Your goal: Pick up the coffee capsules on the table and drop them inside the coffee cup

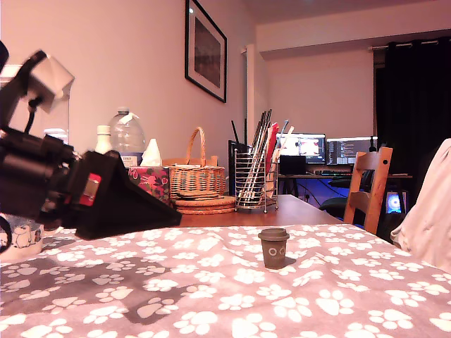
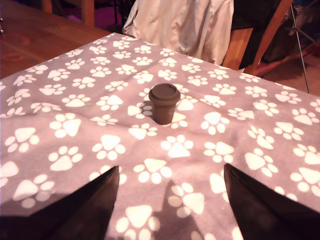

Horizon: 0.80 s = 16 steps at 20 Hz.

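A dark brown coffee capsule (image 1: 273, 248) with pale ring marks stands upright on the paw-print cloth (image 1: 211, 296), right of centre in the exterior view. My gripper (image 1: 173, 219) hangs low over the cloth to the capsule's left, pointing toward it and well short of it. In the wrist view the capsule (image 2: 164, 103) sits ahead of the gripper (image 2: 171, 169), whose two dark fingers (image 2: 95, 200) are spread open with only cloth between them. The white coffee cup (image 1: 19, 236) with blue animal print peeks out behind the arm at the exterior view's far left. The orange-brown capsule is out of view.
Behind the cloth on the wooden table (image 1: 303, 210) stand a wire utensil holder (image 1: 254, 182), a wicker basket (image 1: 196, 173), a tissue box (image 1: 149, 180) and a water bottle (image 1: 127, 136). A wooden chair (image 1: 371, 187) and a pale garment (image 1: 430, 211) are at the exterior view's right.
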Motion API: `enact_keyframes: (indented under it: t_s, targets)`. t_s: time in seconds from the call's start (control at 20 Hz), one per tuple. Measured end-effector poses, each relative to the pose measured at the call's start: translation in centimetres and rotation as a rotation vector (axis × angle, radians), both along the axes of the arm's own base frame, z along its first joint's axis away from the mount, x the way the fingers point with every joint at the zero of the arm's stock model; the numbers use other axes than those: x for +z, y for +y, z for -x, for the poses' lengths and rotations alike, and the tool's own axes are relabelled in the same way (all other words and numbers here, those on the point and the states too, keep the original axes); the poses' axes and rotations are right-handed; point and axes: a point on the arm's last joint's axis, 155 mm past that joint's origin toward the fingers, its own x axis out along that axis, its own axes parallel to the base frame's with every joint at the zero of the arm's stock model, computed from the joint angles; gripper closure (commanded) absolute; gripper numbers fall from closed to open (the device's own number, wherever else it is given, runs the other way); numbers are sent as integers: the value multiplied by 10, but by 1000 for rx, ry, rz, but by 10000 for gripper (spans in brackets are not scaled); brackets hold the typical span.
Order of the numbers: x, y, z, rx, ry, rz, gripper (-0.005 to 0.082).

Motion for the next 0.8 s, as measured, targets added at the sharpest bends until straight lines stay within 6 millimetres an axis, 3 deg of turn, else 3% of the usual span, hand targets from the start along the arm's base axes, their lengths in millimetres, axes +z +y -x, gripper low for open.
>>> enact_keyframes:
  t_s: [0.8]
  targets:
    - [-9,-54,-17,-81,12,-6,164]
